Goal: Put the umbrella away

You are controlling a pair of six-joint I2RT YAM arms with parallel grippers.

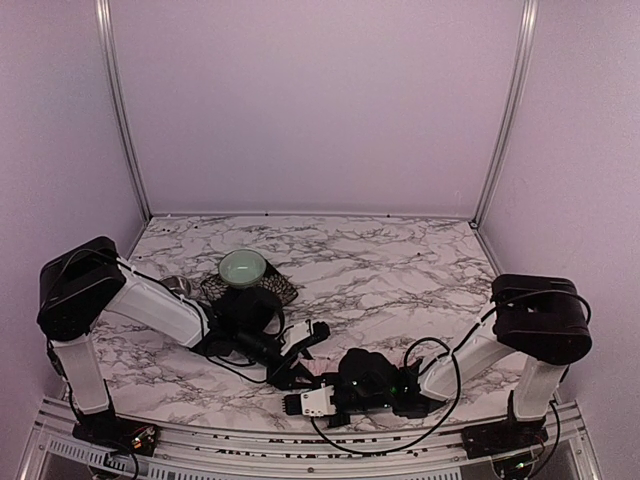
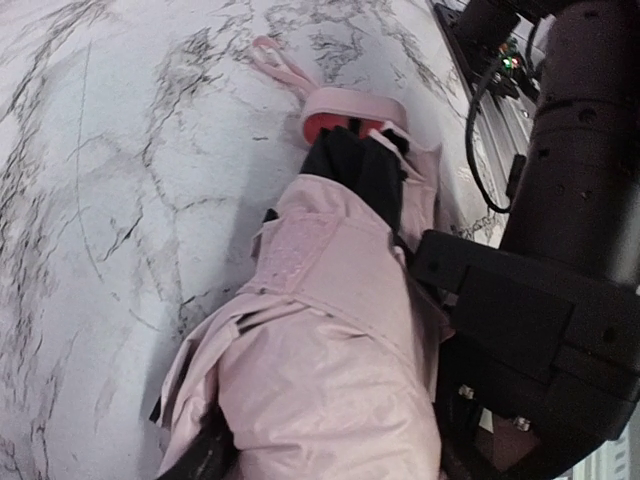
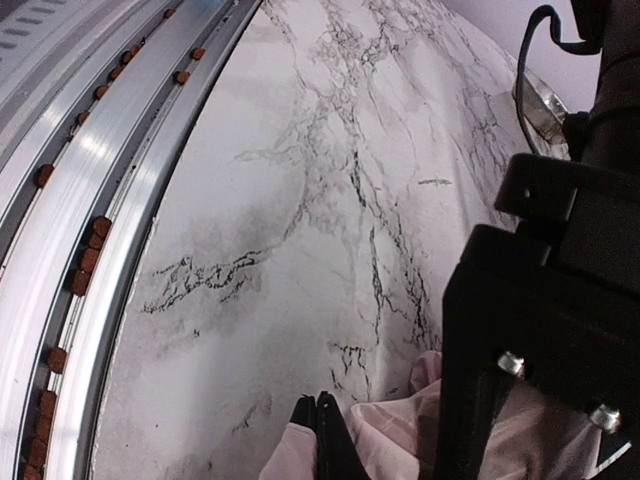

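Note:
The umbrella lies folded on the marble, a pale pink bundle with black lining showing. Its fastening strap crosses the middle, and its pink handle points to the right, along the front rail. My left gripper straddles the bundle. One black finger shows at the fabric's left edge and the cloth hides the rest, so its grip is unclear. My right gripper is shut, fingertips together on the tabletop, with pink fabric on both sides. From above, only a pink sliver of the umbrella shows between the left gripper and the right gripper.
A pale green bowl sits on a dark floral mat behind the left arm, with a shiny metal object to its left. The front rail runs close beside the right gripper. Black cables loop from the right arm.

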